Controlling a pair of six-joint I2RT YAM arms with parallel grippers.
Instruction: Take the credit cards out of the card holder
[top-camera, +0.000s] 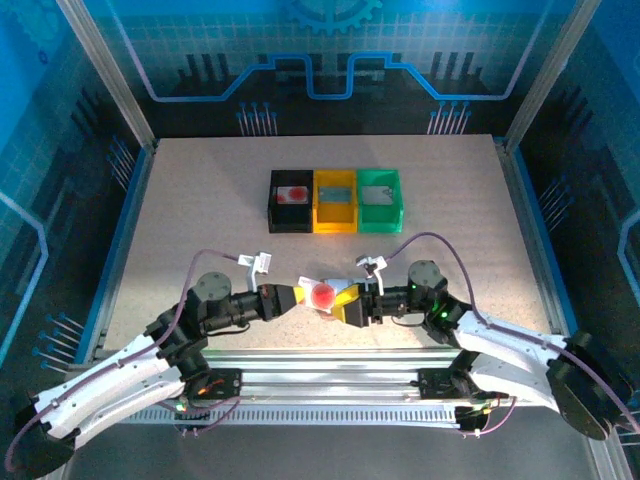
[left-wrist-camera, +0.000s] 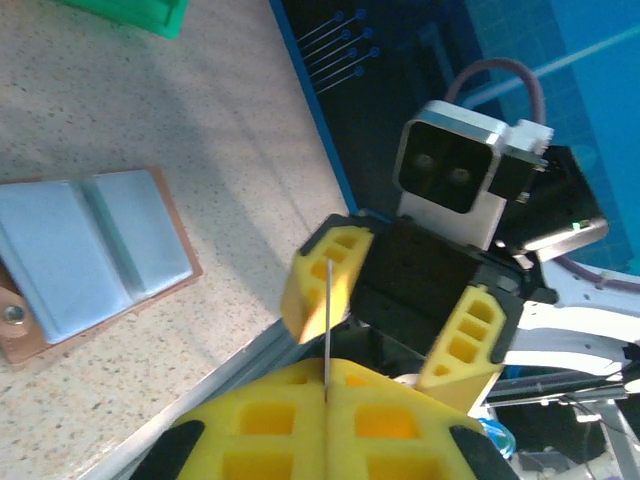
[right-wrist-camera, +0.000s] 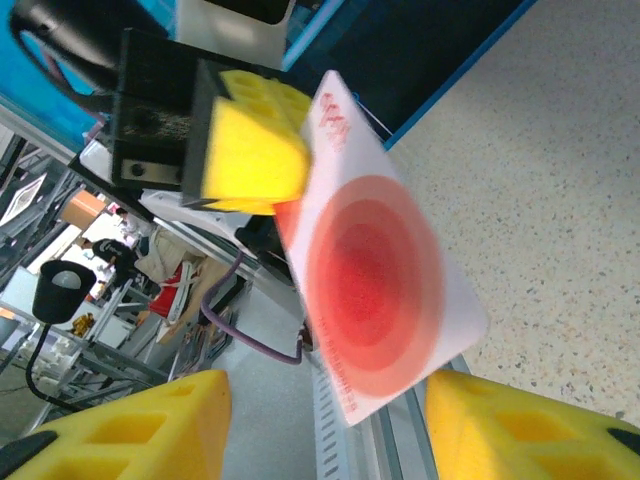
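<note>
The left gripper (top-camera: 302, 296) has its fingers (left-wrist-camera: 270, 430) pressed fully together on the red credit card (right-wrist-camera: 370, 290), a white-bordered card bearing a red disc. In the left wrist view the card stands edge-on, a thin line rising from the seam between the two yellow fingers. The card is held clear of the tabletop (top-camera: 200, 220), near its front edge and between the two arms. The right gripper (top-camera: 346, 303) faces the left one. Its fingers (right-wrist-camera: 130, 430) are set moderately apart, one on each side of the card's free end, and it cannot be told whether either touches the card. The card holder (left-wrist-camera: 90, 250) lies open and flat on the tabletop beside the grippers, grey-blue lining upward and salmon-pink border showing. A black bin (top-camera: 290, 227), a yellow bin (top-camera: 335, 227) and a green bin (top-camera: 380, 222) stand in a row farther back.
</note>
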